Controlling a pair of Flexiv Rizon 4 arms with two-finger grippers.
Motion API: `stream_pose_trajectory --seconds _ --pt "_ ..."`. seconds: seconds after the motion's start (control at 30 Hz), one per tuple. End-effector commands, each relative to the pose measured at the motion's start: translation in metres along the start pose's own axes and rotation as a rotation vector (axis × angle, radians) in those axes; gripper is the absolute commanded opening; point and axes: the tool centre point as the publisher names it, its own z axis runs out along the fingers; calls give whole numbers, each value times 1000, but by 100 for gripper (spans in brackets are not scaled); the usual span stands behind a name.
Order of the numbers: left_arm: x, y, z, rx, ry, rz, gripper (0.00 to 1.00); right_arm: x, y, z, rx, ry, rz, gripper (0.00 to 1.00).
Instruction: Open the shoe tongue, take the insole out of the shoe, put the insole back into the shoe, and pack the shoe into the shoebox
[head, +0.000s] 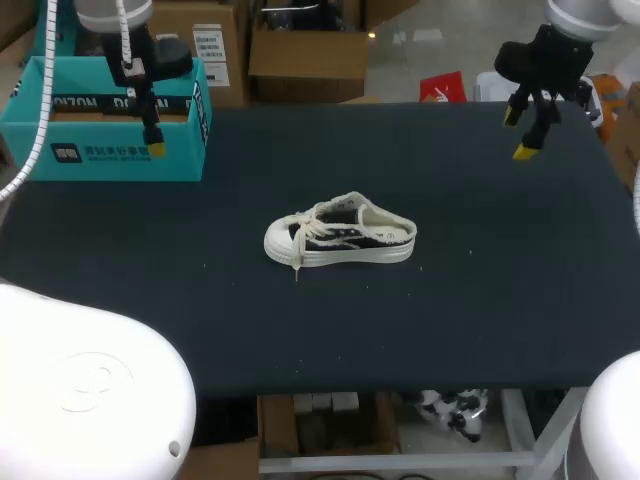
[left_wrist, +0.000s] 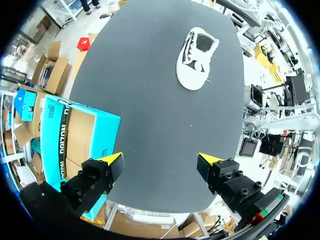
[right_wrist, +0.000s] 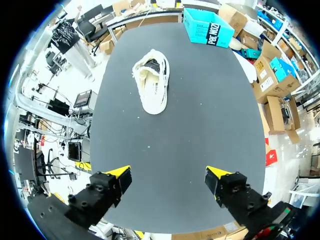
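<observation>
A white and black low-top shoe (head: 340, 238) lies on its sole in the middle of the dark table, toe towards my left arm, with its laces loose. An open teal shoebox (head: 110, 125) stands at the far left corner. My left gripper (head: 153, 140) hangs open above the box's near wall, empty. In the left wrist view the box (left_wrist: 75, 145) sits beside and under the gripper (left_wrist: 161, 160), and the shoe (left_wrist: 196, 57) lies far ahead. My right gripper (head: 520, 135) is open and empty over the far right corner. Its wrist view shows the shoe (right_wrist: 152, 82) well ahead of the gripper (right_wrist: 167, 172).
The black tabletop (head: 480, 300) spreads wide around the shoe on every side. In the right wrist view the teal box (right_wrist: 207, 27) stands at the table's far end, beyond the shoe.
</observation>
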Motion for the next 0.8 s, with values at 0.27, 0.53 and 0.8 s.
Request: stream_pose_trajectory --seconds 0.27,0.53,0.8 --pt "36 -35 22 50 57 -421 100 41 38 61 -219 -25 41 100" --pt "44 -43 29 1 25 -460 100 45 49 71 -292 15 57 100" --pt "44 -43 29 1 25 -460 100 45 49 71 -292 15 57 100"
